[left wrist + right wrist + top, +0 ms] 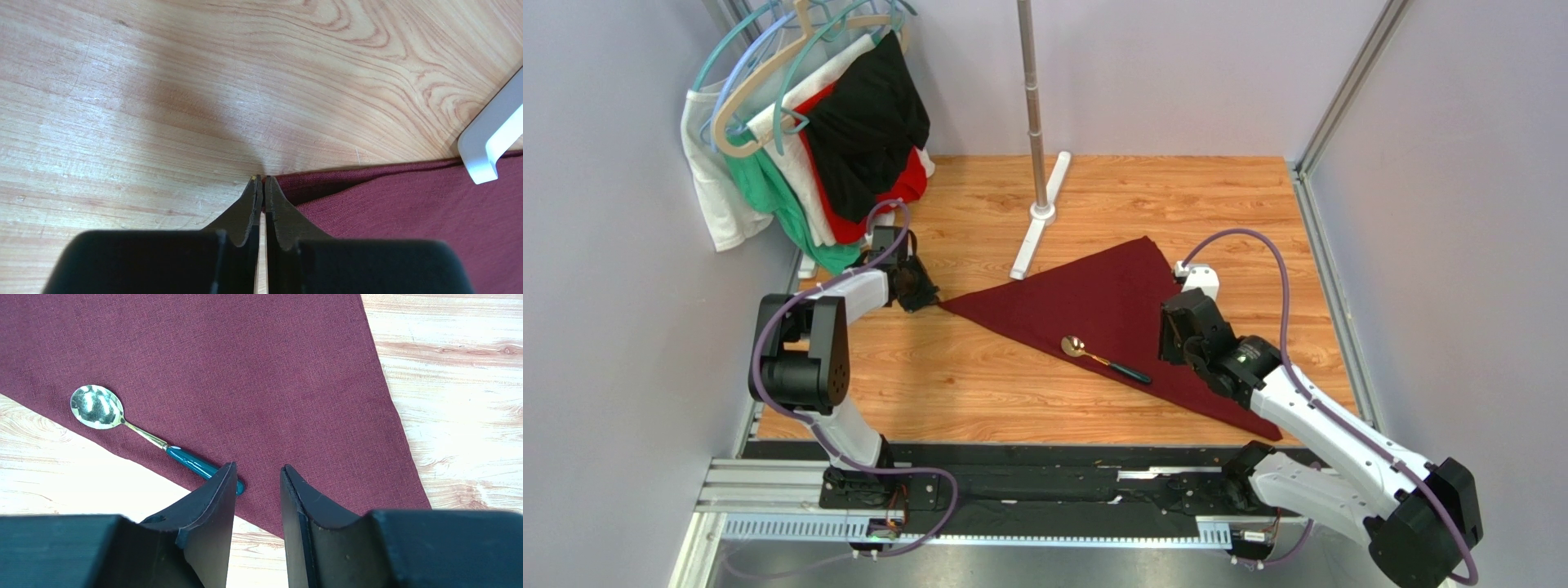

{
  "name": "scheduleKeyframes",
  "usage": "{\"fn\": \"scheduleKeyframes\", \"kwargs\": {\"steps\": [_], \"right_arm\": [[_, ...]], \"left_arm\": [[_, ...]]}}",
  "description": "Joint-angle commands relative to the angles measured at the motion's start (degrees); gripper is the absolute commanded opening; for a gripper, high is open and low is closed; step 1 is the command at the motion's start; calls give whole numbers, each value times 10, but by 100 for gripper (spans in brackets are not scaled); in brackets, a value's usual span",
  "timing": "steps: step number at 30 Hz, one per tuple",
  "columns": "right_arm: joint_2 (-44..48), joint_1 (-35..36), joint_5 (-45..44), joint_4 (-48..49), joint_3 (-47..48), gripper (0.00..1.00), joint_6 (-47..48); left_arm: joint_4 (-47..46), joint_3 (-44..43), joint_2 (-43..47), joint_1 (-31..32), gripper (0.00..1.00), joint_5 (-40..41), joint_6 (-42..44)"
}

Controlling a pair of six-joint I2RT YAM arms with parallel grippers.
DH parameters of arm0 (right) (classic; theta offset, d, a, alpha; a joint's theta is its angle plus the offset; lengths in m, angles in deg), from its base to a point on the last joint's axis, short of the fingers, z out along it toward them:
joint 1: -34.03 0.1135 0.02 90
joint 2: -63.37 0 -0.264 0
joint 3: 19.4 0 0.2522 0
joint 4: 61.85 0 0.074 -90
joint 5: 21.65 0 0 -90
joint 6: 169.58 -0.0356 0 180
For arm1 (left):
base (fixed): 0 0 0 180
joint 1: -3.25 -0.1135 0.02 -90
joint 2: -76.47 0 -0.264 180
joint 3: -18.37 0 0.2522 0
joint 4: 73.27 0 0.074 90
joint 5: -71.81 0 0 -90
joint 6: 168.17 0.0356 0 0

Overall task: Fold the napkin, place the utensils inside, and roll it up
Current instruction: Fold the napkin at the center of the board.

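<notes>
Now the napkin (1112,300) lies flat on the wooden bench (1014,404) as a dark maroon triangle. One tip points toward the bench's left edge, its apex toward the far edge, and its third tip reaches toward the near right corner. The spoon (1106,360) rests on the cloth just inside the long edge that faces the near side and runs roughly along it. Its gold bowl is toward the left and its dark handle toward the right.

The left gripper (922,294) is down at the napkin's left tip. In the left wrist view its fingers (248,208) are closed, tips pressed together right where the cloth's corner (288,184) ends. Whether any cloth is pinched between them cannot be told.

The right gripper (1171,337) hangs over the right part of the napkin. In the right wrist view its fingers (215,496) stand apart with only maroon cloth (245,367) and bare bench showing in the gap, gripping nothing. The end of the spoon's (161,444) handle lies just beside the left one of the two.

A white stand foot (491,141) sits at the napkin's far edge, with its pole (1030,74) rising near the bench's far edge. Garments on hangers (830,123) hang at the far left corner.
</notes>
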Motion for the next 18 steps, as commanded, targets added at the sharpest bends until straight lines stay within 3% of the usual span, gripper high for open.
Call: {"fn": "scheduleKeyframes", "kwargs": {"steps": [1, 9, 18], "right_arm": [[6, -1, -10, 13, -2, 36, 10], [-24, 2, 24, 28, -4, 35, 18], [-86, 26, 115, 123, -18, 32, -14]], "left_arm": [[4, -15, 1, 3, 2, 2, 11], [-6, -10, 12, 3, 0, -11, 15], [-3, -9, 72, 3, 0, -7, 22]]}}
